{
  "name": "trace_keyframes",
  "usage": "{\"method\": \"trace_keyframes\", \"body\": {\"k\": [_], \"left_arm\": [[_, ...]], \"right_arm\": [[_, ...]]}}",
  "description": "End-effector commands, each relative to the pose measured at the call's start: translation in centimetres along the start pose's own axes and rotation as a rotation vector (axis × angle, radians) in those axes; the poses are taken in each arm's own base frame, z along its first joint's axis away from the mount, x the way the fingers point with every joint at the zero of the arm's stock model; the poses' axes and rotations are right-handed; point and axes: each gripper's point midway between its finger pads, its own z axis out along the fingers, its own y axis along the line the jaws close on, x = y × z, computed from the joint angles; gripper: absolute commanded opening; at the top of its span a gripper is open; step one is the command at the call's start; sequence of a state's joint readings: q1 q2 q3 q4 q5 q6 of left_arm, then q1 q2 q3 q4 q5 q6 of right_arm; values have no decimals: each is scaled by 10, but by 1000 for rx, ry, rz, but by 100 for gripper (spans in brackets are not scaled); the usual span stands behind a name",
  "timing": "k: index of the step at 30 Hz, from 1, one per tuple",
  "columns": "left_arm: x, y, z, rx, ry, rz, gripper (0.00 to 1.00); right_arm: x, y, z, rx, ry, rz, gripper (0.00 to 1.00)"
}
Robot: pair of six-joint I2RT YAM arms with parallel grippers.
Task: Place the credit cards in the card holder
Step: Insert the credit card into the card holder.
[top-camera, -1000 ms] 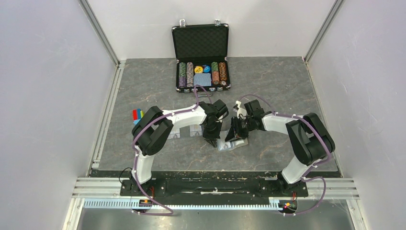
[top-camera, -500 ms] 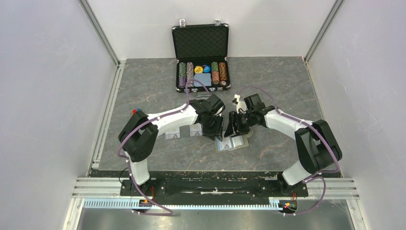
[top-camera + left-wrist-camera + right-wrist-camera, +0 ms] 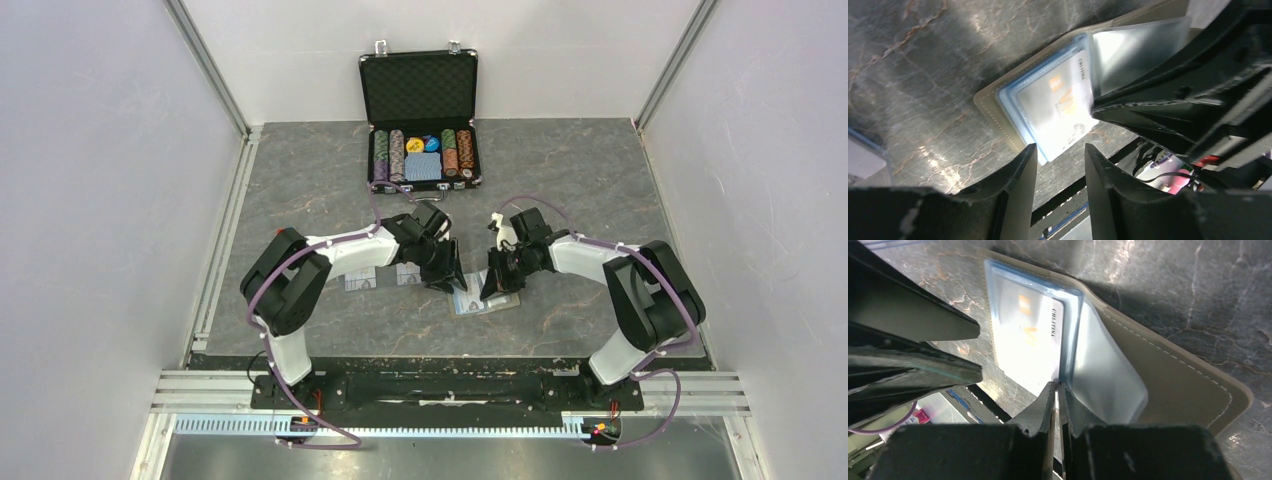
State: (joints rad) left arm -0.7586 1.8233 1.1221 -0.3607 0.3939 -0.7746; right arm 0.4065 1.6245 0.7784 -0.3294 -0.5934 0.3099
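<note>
Card holder (image 3: 484, 300) lying open on the grey desk (image 3: 300, 180) between two robot arms, taupe outside with blue-edged clear sleeves inside. One credit card (image 3: 1058, 105), whitish with a gold-orange mark, sits in the holder's outer sleeve and looks fully seated. Left end effector (image 3: 1059, 150) hovers just off the holder's edge, fingers spread and nothing between them. Right end effector (image 3: 1057, 390) has its fingers pressed almost together at the fold where the sleeves hinge, by the card's corner. Whether it nips a sleeve edge cannot be told. Compared with a second ago, the left arm has drawn back from over the holder. The right end effector, which had lifted away, is down on the holder again. That suggests this card has been released in place. Two pale rectangles (image 3: 360, 283) lie on the desk beside the left arm, too small to tell whether either is the second card.
</note>
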Motion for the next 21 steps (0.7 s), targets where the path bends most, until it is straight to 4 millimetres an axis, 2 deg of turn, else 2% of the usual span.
{"method": "trace_keyframes", "body": {"k": [1, 6, 14, 21], "left_arm": [[-9, -18, 1, 77, -27, -29, 45], [-9, -16, 6, 71, -20, -37, 45], [-9, 6, 10, -49, -21, -43, 45], [-11, -3, 19, 15, -15, -50, 45]], "right_arm": [[0, -9, 6, 8, -14, -22, 6], [6, -14, 9, 13, -2, -11, 5], [10, -17, 11, 21, 7, -5, 3], [10, -17, 11, 18, 8, -3, 3]]}}
